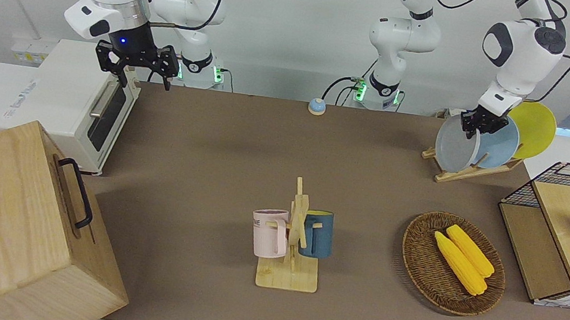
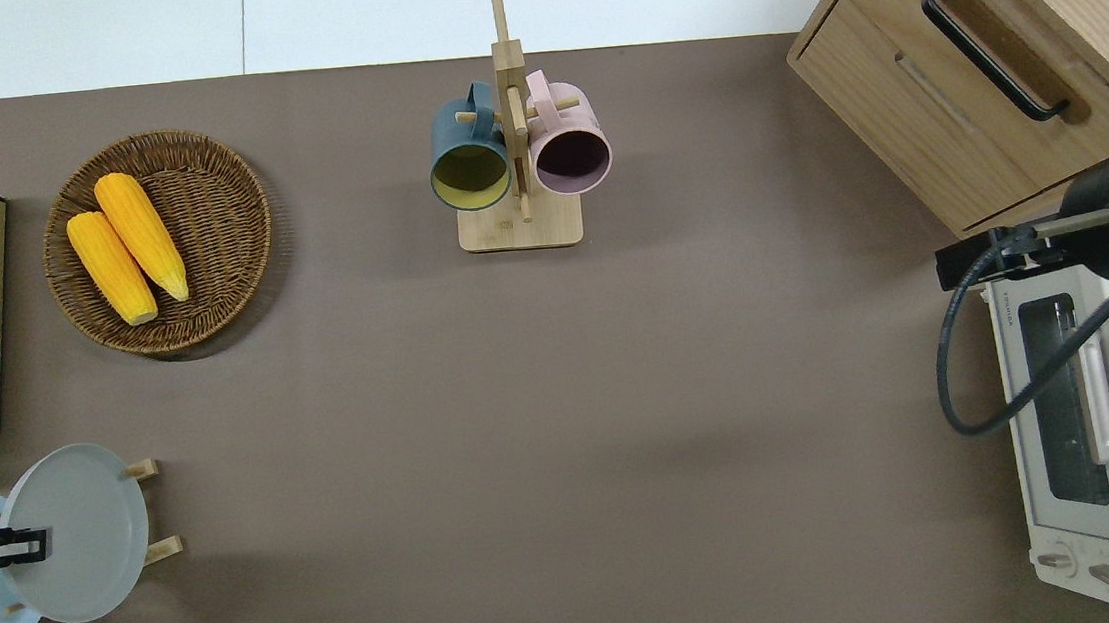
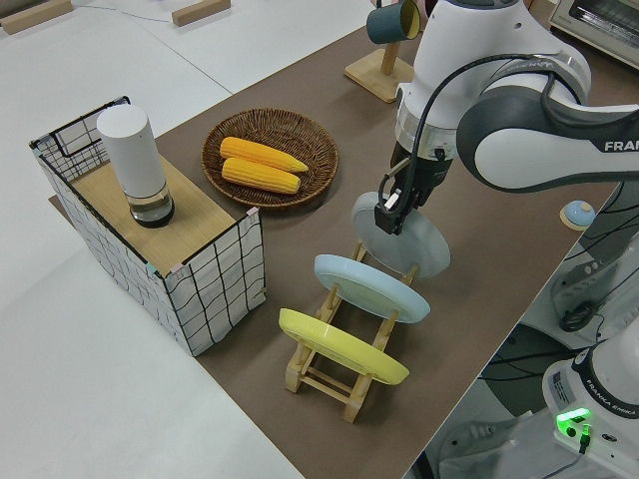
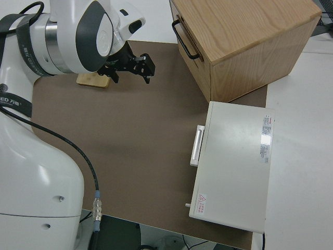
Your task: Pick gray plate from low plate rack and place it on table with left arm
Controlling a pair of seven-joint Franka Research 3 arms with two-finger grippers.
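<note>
Gray plate stands tilted at the end of the low plate rack that lies farthest from the robots, its upper rim pinched between the closed fingers of the left gripper; whether it has left its slot I cannot tell. In the overhead view plate and rack sit at about eight o'clock on the tabletop, a brown matte cover with white edges under a pale wall. A light blue plate and a yellow plate lean in the slots nearer the robots.

At ten o'clock in that view a wicker basket holds two ears of corn lying side by side. At twelve o'clock a wooden mug stand carries a dark blue mug and a pink mug. A wire crate at the left arm's end bears a white cylinder on its wooden lid. At the right arm's end stand a wooden cabinet and a white toaster oven. A small blue bell sits at six o'clock.

The right gripper is parked, fingers spread wide and holding nothing.
</note>
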